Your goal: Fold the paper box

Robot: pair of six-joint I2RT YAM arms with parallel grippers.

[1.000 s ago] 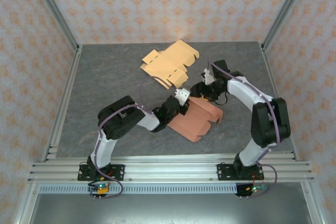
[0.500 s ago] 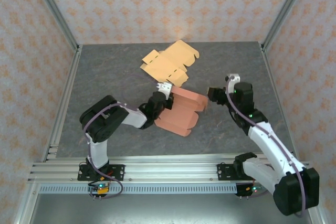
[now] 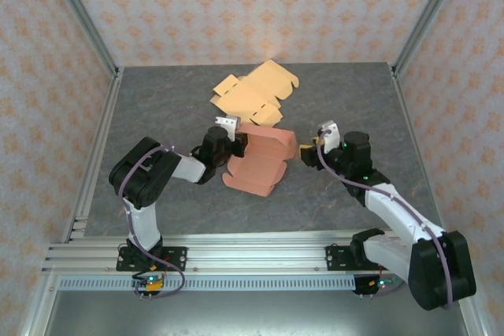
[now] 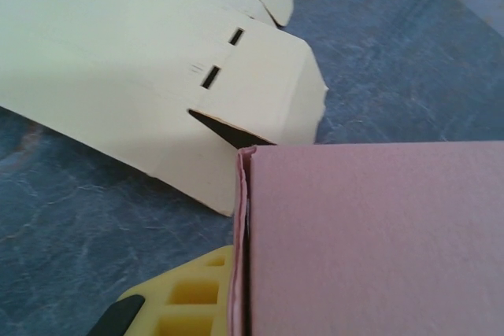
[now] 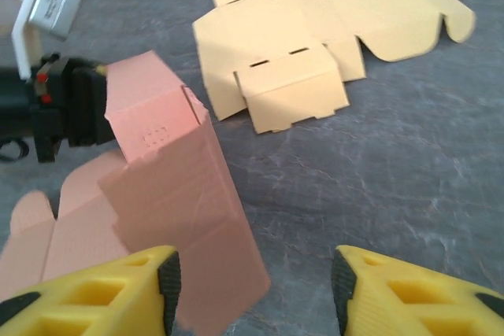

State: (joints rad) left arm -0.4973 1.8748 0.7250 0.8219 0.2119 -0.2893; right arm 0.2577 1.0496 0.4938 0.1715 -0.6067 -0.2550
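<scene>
The pink paper box (image 3: 260, 164) lies partly folded in the middle of the table, one panel raised. My left gripper (image 3: 235, 145) is shut on its left wall; in the left wrist view the pink card (image 4: 370, 234) runs along the yellow finger (image 4: 185, 297), and its doubled edge is pinched. My right gripper (image 3: 305, 149) hovers open at the box's right end. In the right wrist view the sloping pink panel (image 5: 185, 210) reaches in beside the left finger (image 5: 118, 293) of the right gripper (image 5: 256, 293), with bare table between the pads.
A flat pale-yellow box blank (image 3: 253, 94) lies just behind the pink box, close to the left gripper (image 5: 55, 112). Metal frame rails (image 3: 94, 155) border the grey table (image 3: 354, 100), which has open space at the right and the front.
The left arm has dragged the pink box left and back. The right arm swung away to the right, then came back to the box's right end with its jaws slightly narrower.
</scene>
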